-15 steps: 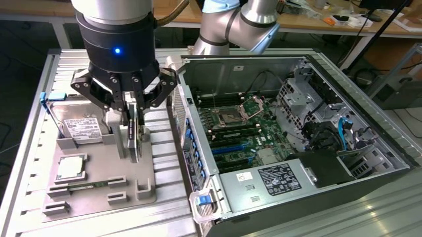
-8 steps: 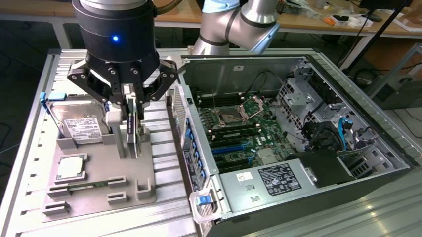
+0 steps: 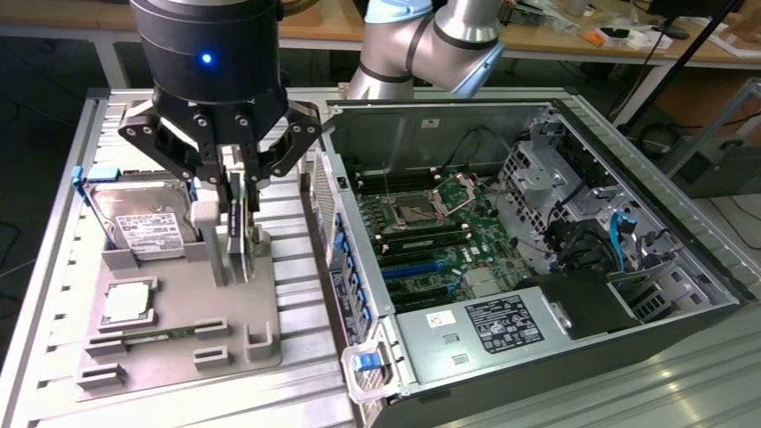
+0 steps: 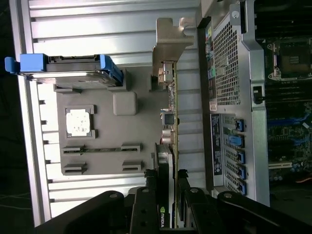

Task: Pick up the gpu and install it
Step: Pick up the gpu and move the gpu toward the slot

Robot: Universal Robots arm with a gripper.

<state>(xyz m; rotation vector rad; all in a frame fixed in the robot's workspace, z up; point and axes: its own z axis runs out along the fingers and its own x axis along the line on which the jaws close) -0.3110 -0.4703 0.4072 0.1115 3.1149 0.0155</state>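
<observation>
In the exterior view, the gripper (image 3: 233, 214) is closed on the gpu (image 3: 241, 251), which is held on edge above the grey holder tray (image 3: 178, 334), beside the open computer case (image 3: 500, 223). In the wrist view, the gpu (image 4: 168, 122) is seen clamped near one end, its metal bracket (image 4: 170, 41) well clear of the gripper (image 4: 165, 194). With so off-centre a grip, the card could be tilted, jammed in the slot, or knocked against the case wall.
</observation>
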